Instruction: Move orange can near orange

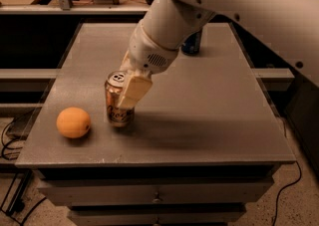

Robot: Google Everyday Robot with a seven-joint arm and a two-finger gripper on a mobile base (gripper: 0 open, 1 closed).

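The orange can [115,106] is copper-orange with a silver top and stands upright at the front left of the grey table [209,115]. My gripper [124,90] is opening around the can, with one cream finger [133,89] across its right side; the other finger is hidden behind the can. The can's base is at or just above the tabletop; I cannot tell which. The orange [73,122] is a round bright fruit on the table a short gap to the left of the can.
A blue soda can [191,44] stands at the back of the table, partly hidden behind my white arm [169,26]. The table's front edge lies just below the orange. A shelf with clutter runs behind the table. Cables lie on the floor at left.
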